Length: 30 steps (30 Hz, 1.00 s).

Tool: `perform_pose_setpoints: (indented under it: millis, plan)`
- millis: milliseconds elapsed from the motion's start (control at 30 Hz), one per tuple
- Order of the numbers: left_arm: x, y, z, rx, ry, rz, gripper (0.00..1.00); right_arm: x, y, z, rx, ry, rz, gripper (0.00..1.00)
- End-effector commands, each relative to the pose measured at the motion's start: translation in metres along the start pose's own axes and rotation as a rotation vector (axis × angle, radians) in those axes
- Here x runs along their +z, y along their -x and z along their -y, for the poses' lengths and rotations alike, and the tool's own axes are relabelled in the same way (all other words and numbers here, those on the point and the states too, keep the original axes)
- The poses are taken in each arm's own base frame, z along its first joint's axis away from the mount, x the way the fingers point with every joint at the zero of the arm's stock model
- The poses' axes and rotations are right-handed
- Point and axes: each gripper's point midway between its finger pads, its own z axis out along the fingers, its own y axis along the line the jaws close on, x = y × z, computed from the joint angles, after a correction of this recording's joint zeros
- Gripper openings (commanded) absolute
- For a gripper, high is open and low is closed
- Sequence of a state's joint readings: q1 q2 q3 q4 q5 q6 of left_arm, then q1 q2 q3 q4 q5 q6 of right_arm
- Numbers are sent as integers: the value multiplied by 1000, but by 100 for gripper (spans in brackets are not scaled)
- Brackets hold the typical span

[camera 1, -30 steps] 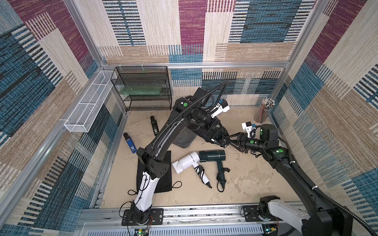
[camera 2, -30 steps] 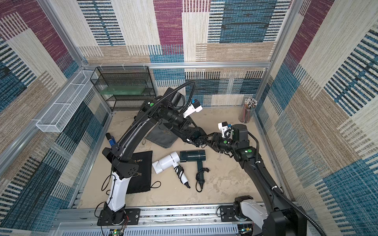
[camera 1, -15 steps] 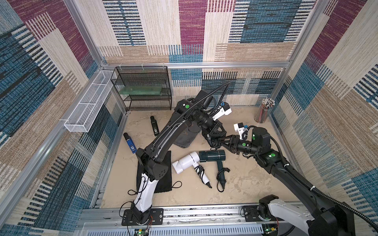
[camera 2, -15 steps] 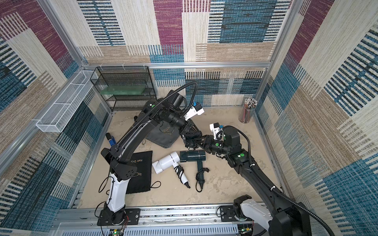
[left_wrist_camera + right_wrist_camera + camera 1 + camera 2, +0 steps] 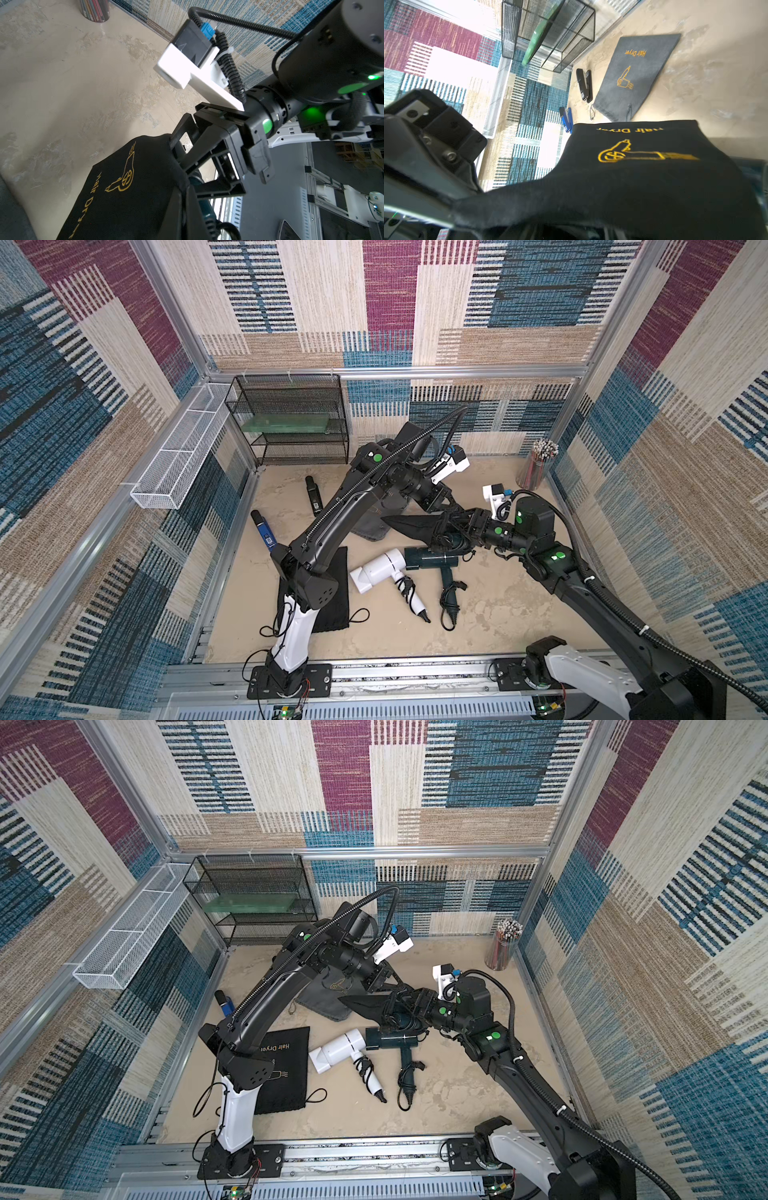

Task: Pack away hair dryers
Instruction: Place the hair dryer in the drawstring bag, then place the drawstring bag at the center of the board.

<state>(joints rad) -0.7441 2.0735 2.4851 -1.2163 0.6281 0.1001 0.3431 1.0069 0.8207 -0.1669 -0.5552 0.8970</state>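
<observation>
My left gripper [image 5: 448, 509] is shut on the rim of a black "Hair Dryer" pouch [image 5: 409, 526], holding it in the air; in the left wrist view its fingertips [image 5: 178, 207] pinch the fabric. A dark teal hair dryer [image 5: 204, 205] with a black cord sits at the pouch mouth between the right gripper's fingers [image 5: 187, 128]. My right gripper [image 5: 457, 531] is half open around this dryer. In the right wrist view the pouch [image 5: 633, 176] hides the jaws. A white hair dryer [image 5: 376, 572] and another teal hair dryer [image 5: 432, 561] lie on the table just below.
A grey pouch [image 5: 372, 526] lies under the left arm, and a flat black pouch [image 5: 336, 601] by the left arm's base. Black [image 5: 313, 497] and blue [image 5: 264, 531] stick gadgets lie at the left. A mesh rack [image 5: 291, 423], a white wire basket [image 5: 178, 464] and a pencil cup [image 5: 538, 466] line the edges.
My right gripper has moved left, up to the left gripper. The black pouch now stretches out to the left over the dryer. The dryers on the table have not moved.
</observation>
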Motion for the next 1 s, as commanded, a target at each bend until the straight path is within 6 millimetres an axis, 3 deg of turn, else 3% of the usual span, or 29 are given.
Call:
perform_pose_setpoints:
  millis: [0,500,833,967]
  plan:
    - [-10,15,9,8,-6,61,0,-7,8,1,-52,-44,46,53]
    - [-33,22,15,47,45,102,0,-43,33,-11,-200,-110,207,54]
    - [-44,19,28,60,10,113,0,-55,20,25,-274,-202,254,56]
    - [-47,19,30,63,9,116,0,-53,15,25,-279,-166,250,58]
